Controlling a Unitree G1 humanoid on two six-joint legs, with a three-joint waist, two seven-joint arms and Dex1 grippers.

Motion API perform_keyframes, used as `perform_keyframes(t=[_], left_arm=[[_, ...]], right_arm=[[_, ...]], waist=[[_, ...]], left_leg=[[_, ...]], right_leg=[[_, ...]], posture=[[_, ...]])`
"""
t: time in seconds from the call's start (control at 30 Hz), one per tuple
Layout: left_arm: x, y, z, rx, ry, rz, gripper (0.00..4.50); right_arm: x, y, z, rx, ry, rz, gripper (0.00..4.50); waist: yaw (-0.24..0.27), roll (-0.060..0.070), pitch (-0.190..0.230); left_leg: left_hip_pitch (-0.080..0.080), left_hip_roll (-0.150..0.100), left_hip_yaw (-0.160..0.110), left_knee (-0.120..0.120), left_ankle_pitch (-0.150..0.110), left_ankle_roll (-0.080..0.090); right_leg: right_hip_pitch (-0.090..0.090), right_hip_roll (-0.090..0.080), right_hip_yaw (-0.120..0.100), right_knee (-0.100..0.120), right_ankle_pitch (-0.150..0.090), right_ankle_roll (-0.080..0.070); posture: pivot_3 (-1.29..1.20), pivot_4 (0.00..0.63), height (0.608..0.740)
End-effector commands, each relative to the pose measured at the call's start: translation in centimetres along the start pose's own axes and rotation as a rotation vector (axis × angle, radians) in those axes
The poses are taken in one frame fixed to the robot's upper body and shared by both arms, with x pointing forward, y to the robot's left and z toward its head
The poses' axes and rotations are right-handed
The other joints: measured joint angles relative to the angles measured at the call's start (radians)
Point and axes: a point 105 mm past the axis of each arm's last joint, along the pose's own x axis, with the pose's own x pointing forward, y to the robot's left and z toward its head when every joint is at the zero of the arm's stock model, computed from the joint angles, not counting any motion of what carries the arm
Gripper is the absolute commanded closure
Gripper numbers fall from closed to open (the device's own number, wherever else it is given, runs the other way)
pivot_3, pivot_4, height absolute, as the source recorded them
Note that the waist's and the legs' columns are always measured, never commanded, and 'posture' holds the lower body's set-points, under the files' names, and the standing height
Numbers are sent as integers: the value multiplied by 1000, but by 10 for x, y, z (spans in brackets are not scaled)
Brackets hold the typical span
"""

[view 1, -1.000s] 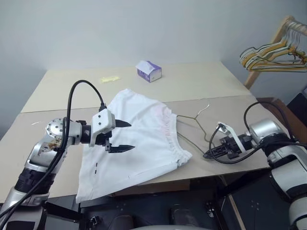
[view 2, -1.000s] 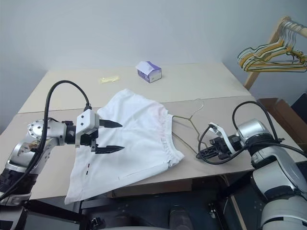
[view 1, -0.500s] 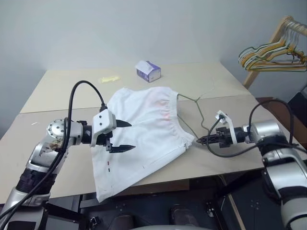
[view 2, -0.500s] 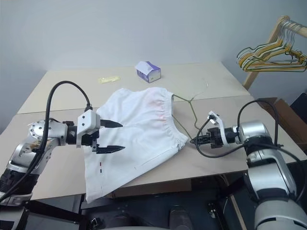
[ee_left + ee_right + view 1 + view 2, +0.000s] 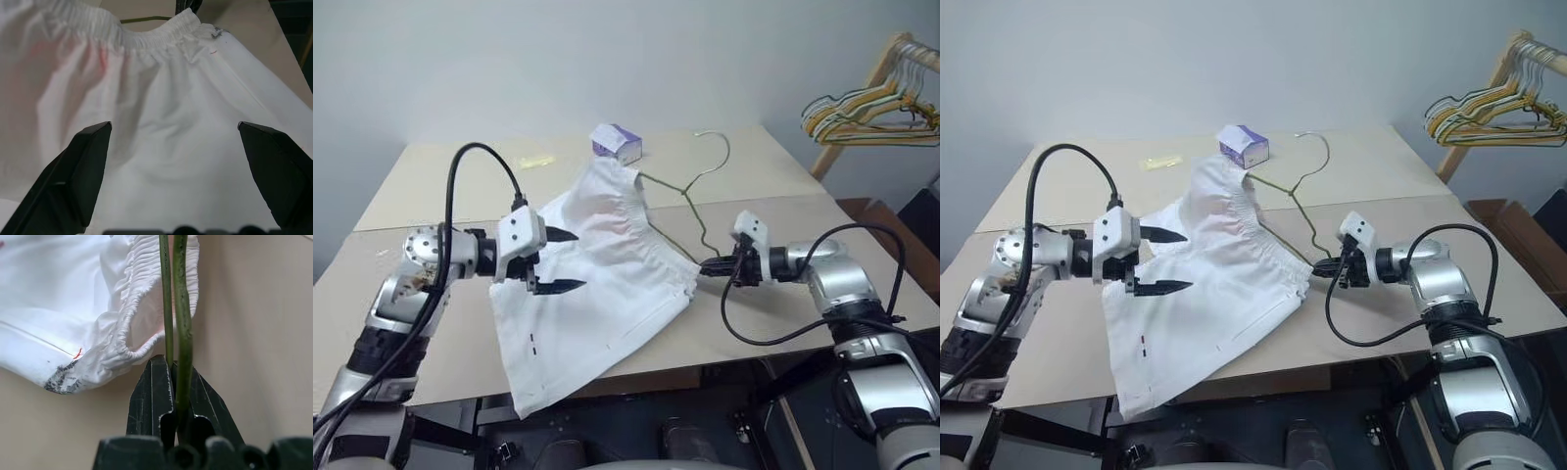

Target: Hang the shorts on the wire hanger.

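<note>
Pale grey wall behind a beige table [image 5: 724, 333] made of two boards pushed together. White shorts [image 5: 597, 284] lie across the middle of the table, their gathered waistband towards the right and far side, one leg hanging over the near edge. An olive-green wire hanger [image 5: 690, 201] is tilted up on the right, one end threaded into the waistband, its silvery hook raised at the far side.

Right gripper [image 5: 708, 265], just beside the near-right corner of the waistband, has its fingers pressed together on the hanger's wire. Left gripper [image 5: 566, 260] hovers over the middle of the shorts with its two black fingers spread wide, pinching nothing.

Risks, as a judgement: the thin wire could twist or slip in the narrow pinch, letting the hanger swing out of the waistband. With the cloth unheld, it may be dragged along with the hanger and bunch rather than slide on — and the overhanging leg could pull the whole garment off the near edge.

Far off sit a small purple-and-white box [image 5: 617, 144] and, at far right, a rack of coloured hangers [image 5: 871, 108]. No writing or brand can be read anywhere.
</note>
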Motion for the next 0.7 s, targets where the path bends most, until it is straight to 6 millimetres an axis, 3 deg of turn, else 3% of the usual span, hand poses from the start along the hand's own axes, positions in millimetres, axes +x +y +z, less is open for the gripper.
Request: perform_keyframes(t=[0.03, 0.3, 0.47, 0.7], left_arm=[[-19, 33, 31, 80, -96, 103, 19], [-32, 73, 39, 89, -147, 157, 19], [-31, 70, 34, 108, -87, -44, 19], [-14, 72, 27, 181, 64, -185, 19]], right_arm=[[-6, -5, 29, -246, 17, -31, 4500], [5, -3, 37, -361, 79, -11, 4500], [11, 6, 48, -385, 105, 40, 4500], [20, 15, 58, -391, 166, 71, 4500]], waist=[[0, 0, 0], [-9, 0, 0], [-11, 0, 0], [-27, 0, 0]], left_leg=[[0, 0, 0, 0, 0, 0], [2, 0, 0, 0, 0, 0], [0, 0, 0, 0, 0, -1], [-2, 0, 0, 2, 0, -1]], right_leg=[[0, 0, 0, 0, 0, 0], [1, 0, 0, 1, 0, 0], [0, 0, 0, 0, 0, 0], [0, 0, -1, 1, 0, 0]], posture=[[-28, 0, 740], [-34, 0, 740], [-52, 0, 740], [-78, 0, 740]])
